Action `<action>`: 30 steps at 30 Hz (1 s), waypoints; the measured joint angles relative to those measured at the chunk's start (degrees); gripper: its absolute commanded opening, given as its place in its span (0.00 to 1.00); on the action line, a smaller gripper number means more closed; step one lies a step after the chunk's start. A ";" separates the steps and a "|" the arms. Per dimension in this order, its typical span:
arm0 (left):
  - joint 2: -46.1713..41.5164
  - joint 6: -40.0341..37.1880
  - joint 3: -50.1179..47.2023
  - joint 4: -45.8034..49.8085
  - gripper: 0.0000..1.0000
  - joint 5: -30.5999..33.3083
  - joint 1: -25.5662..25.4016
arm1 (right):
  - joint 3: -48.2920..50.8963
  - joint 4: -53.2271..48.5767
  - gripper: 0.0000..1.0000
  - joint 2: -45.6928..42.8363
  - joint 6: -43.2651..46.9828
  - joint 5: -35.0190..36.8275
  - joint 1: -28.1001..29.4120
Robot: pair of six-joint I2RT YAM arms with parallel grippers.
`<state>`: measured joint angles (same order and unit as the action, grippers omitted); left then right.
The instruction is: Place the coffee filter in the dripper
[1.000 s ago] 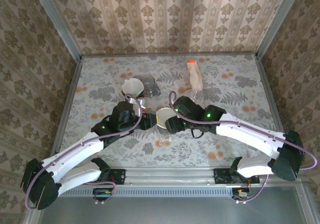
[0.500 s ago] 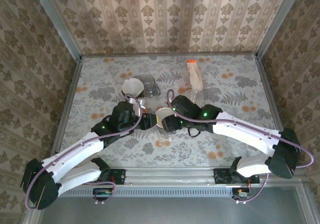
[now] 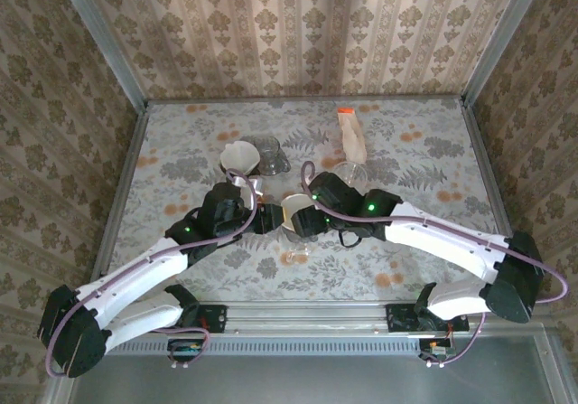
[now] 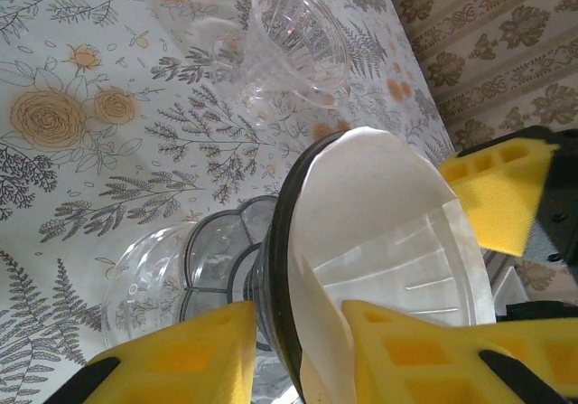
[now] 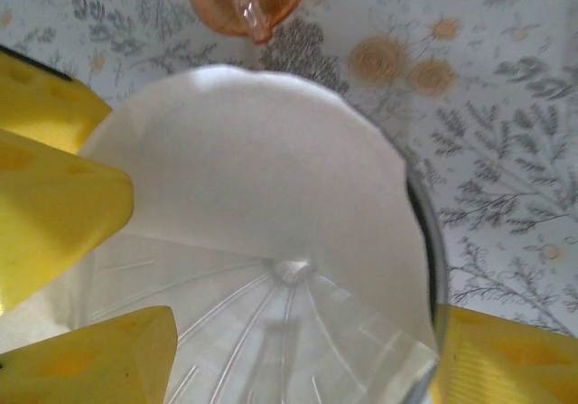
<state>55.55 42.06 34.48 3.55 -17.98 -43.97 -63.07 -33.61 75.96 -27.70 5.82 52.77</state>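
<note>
Lying within dripper (filter (image 5: pixel 262 169))

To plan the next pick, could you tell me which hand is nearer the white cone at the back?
Left. The left hand is on the near side of the white cone; the right hand is farther right, across the dripper.

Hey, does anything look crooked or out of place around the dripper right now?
Yes. The coffee filter sits lopsided in the dripper: the paper covers one side of the cone, while the opposite ribbed wall is bare, so it is not fully opened out.
</note>
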 measured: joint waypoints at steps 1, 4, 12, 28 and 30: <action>0.00 0.02 0.00 0.00 0.32 0.00 0.02 | 0.00 0.00 0.72 -0.92 0.00 0.72 -0.02; 0.00 0.39 0.00 -0.07 0.34 0.00 0.02 | 0.00 0.00 0.73 -3.45 0.02 2.82 -0.15; 0.00 0.68 0.00 -0.33 0.41 -0.02 0.02 | -0.35 -0.46 0.73 -5.84 -0.02 5.57 -1.05; -1.95 1.62 0.00 -0.22 0.77 1.36 0.15 | -0.35 -0.55 0.73 -8.44 -0.81 6.51 -1.97; -2.67 1.66 0.00 -0.04 0.83 1.62 0.17 | -0.35 -0.90 0.74 -8.59 -0.81 6.69 -2.05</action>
<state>52.88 43.72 34.48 3.51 -16.36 -43.79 -63.42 -34.50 67.37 -28.51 12.51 50.72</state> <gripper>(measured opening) 0.788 0.735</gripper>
